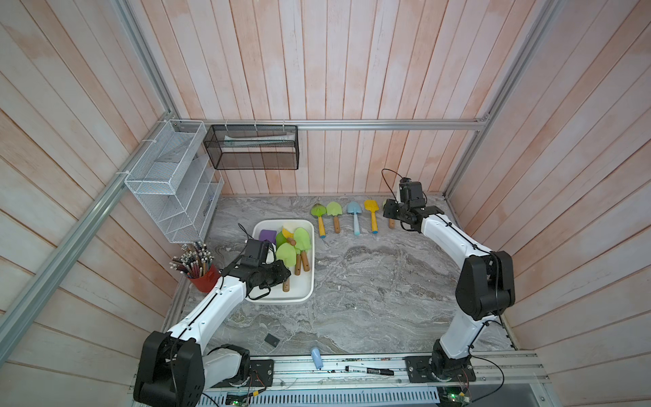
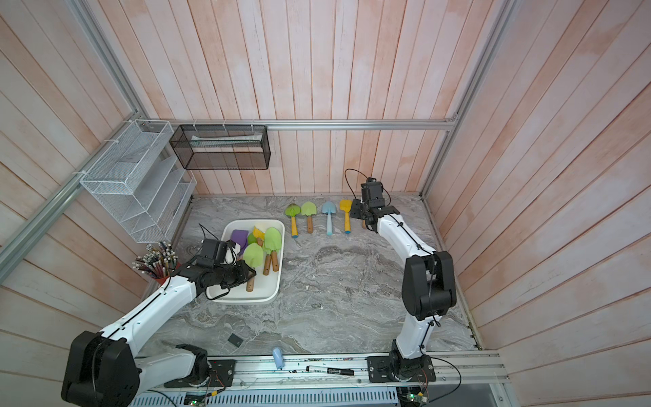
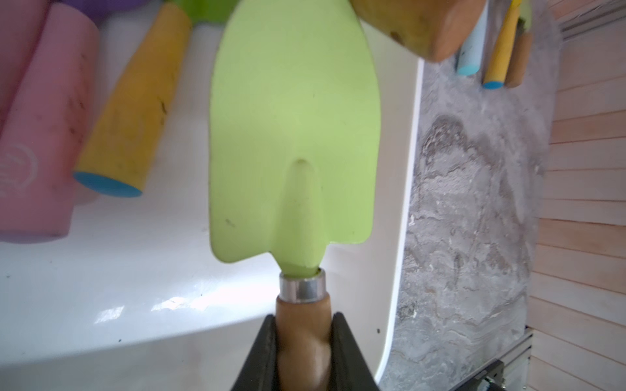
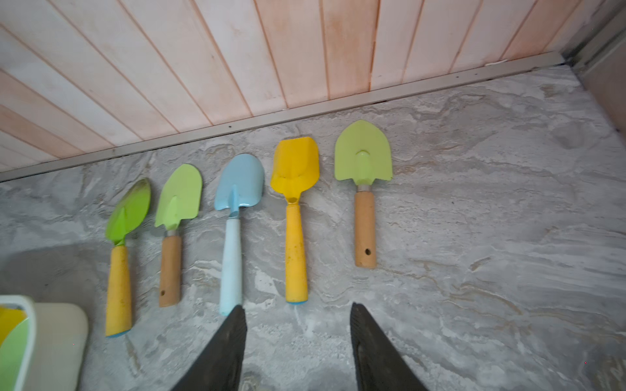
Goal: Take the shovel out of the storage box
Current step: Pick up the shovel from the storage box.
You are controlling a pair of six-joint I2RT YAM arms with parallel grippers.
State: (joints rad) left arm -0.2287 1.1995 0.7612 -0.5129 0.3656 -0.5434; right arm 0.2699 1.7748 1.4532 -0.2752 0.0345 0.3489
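The white storage box (image 1: 299, 290) (image 2: 264, 292) (image 3: 135, 270) sits left of centre on the marble table and holds several shovels. My left gripper (image 1: 281, 276) (image 2: 246, 275) (image 3: 303, 321) reaches into it and is shut on the wooden handle of a light green shovel (image 1: 286, 254) (image 2: 253, 254) (image 3: 294, 135). The blade points toward the back wall, and the handle's end pokes out below the fingers in both top views. My right gripper (image 1: 401, 218) (image 2: 366, 220) (image 4: 298, 308) hovers open and empty over the table at the back right.
Several shovels lie in a row (image 1: 354, 213) (image 4: 233, 203) along the back wall, just ahead of the right gripper. A red pencil cup (image 1: 204, 278), white wire rack (image 1: 169, 183) and black mesh basket (image 1: 252, 148) are on the left. A marker (image 1: 370, 370) lies at the front.
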